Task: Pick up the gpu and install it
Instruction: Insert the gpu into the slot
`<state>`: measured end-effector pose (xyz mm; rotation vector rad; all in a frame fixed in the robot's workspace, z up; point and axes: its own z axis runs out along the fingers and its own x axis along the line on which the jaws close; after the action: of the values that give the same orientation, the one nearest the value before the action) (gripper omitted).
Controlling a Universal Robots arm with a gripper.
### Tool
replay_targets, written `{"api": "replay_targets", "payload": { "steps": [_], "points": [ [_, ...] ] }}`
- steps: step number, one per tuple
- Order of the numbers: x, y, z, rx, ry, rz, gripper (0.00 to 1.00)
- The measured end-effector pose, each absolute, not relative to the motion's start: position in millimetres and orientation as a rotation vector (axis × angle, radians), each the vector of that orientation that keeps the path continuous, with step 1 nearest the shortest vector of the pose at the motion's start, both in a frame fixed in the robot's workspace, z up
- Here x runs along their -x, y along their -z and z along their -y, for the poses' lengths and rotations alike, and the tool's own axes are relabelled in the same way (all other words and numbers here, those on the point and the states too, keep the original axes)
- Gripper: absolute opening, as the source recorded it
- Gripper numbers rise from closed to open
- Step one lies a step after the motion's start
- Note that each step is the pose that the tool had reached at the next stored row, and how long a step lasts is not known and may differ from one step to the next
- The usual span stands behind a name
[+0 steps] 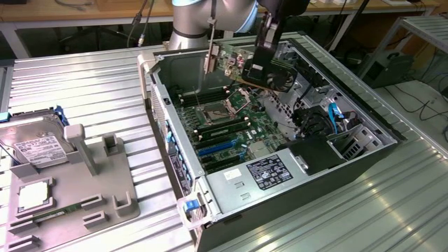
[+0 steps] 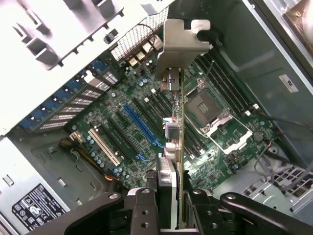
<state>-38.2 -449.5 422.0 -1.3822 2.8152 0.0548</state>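
Over the open computer case (image 1: 364,113), in the upper middle of the exterior view, we see the tool (image 1: 259,62) clamped on the gpu (image 1: 230,59), holding it in the air above the motherboard (image 1: 231,131) and clear of it. The card stands on edge: its silver end bracket (image 1: 210,56) faces the exterior view's left and its black fan block (image 1: 281,80) faces the exterior view's right. Below it we make out the bare processor socket (image 1: 242,97) and the row of expansion slots (image 1: 213,149) further down the frame. In the wrist view we look along the gpu (image 2: 179,132) edge-on, with the tool (image 2: 176,210) closed on its near end and one black finger (image 2: 144,208) on either side of the board. The bracket (image 2: 183,36) is at the far end of the card, near the perforated rear wall of the case (image 2: 142,41). Beyond the card lie the motherboard (image 2: 122,147), a long blue slot (image 2: 142,125) and the socket (image 2: 210,110). The case lies on its side on the ribbed metal bench (image 1: 84,89), its labelled power supply (image 1: 269,173) toward the lower middle of the exterior view. At the lower left of that view a grey holder (image 1: 105,173) carries a silver hard drive (image 1: 35,147), well apart from the case.
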Motion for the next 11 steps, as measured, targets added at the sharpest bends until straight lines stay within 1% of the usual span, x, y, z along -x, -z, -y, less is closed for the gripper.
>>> {"api": "replay_targets", "payload": {
  "steps": [11],
  "points": [
    [38.2, -421.8, 449.5, 1.671, -0.055, -2.658, 0.28]
  ]
}}
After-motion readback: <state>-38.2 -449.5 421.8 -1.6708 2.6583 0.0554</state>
